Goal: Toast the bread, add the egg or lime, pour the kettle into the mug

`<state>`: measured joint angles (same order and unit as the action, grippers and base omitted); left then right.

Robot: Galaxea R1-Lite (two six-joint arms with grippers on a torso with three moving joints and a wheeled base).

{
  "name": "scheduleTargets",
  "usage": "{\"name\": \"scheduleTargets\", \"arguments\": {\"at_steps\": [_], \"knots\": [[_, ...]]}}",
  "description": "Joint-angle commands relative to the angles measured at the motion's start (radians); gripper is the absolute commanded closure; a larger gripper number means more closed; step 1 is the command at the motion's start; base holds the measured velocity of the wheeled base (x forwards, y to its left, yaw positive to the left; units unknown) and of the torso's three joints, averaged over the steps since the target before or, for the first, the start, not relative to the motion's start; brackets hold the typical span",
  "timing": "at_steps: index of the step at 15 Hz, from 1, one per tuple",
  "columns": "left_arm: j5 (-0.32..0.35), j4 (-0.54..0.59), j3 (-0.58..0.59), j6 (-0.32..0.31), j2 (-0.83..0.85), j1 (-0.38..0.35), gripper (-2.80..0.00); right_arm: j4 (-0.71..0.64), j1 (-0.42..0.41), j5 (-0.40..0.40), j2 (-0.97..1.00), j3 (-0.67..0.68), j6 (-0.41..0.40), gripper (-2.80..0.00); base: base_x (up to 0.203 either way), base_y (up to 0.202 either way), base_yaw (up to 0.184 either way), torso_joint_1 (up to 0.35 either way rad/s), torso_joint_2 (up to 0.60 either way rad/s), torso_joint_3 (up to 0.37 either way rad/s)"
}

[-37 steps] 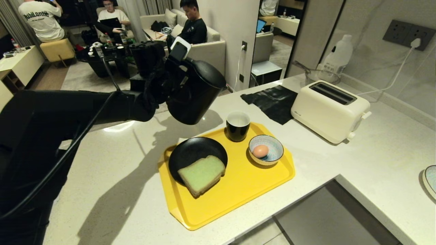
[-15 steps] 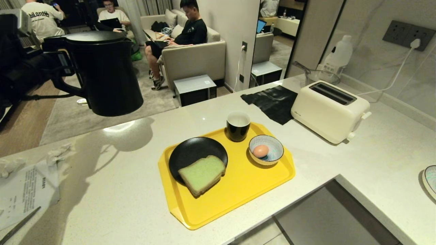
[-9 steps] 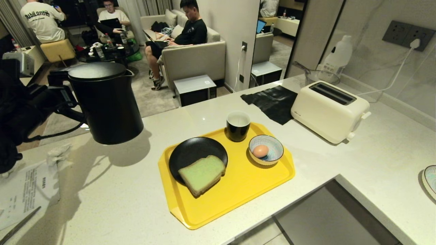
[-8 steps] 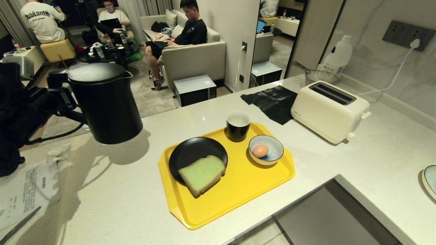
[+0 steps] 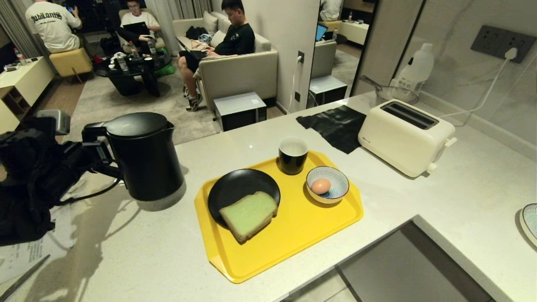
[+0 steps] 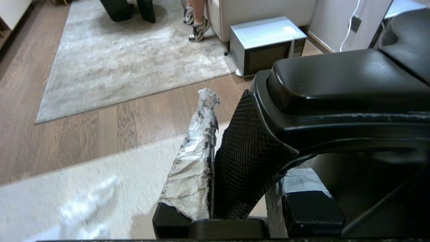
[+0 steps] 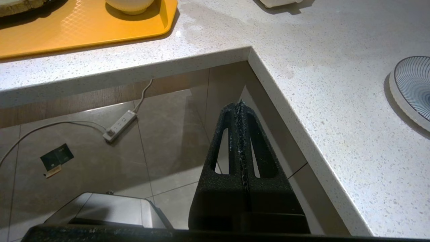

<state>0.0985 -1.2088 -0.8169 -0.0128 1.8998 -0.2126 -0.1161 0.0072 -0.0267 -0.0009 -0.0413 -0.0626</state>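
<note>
The kettle [image 5: 144, 157] is gripped by its handle in the left gripper [image 5: 98, 153] and is being lowered upright just above the counter [image 5: 440, 201], just beside the yellow tray [image 5: 293, 235]. The bread [image 5: 248, 216] is seen lying on the black plate [image 5: 235, 188], the egg [image 5: 321, 186] in the striped bowl [image 5: 337, 191] and the mug [image 5: 293, 155] behind them, so pouring is judged done and little appears left. The right gripper [image 7: 241, 111] is kept closed and empty below the counter edge.
</note>
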Motion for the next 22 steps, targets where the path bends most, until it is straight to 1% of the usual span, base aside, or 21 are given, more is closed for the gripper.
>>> {"name": "scheduleTargets", "arguments": {"at_steps": [1,4,8,13,22], "knots": [[0.001,-0.073,0.060,-0.002,0.021,0.000,0.00,-0.002,0.000,-0.001,0.001,0.000,0.000,0.00,0.000,0.000,0.000,0.000,0.00,0.000],[0.000,-0.115,0.068,-0.009,0.050,-0.019,0.00,-0.002,0.000,-0.001,0.001,0.000,0.000,0.00,0.000,0.000,0.000,0.000,0.00,0.000],[-0.002,-0.124,0.072,-0.037,0.086,-0.047,0.00,-0.001,0.000,-0.001,0.001,0.000,0.000,0.00,0.000,0.000,0.000,0.000,0.00,0.000],[-0.001,-0.176,0.070,-0.042,0.140,-0.064,0.00,-0.001,0.000,-0.001,0.001,0.000,0.000,0.00,0.000,0.000,0.000,0.000,0.00,0.000],[-0.002,-0.178,0.070,-0.049,0.157,-0.073,0.00,-0.001,0.000,-0.001,0.001,0.000,0.000,0.00,0.000,0.000,0.000,0.000,0.00,0.000]]}}
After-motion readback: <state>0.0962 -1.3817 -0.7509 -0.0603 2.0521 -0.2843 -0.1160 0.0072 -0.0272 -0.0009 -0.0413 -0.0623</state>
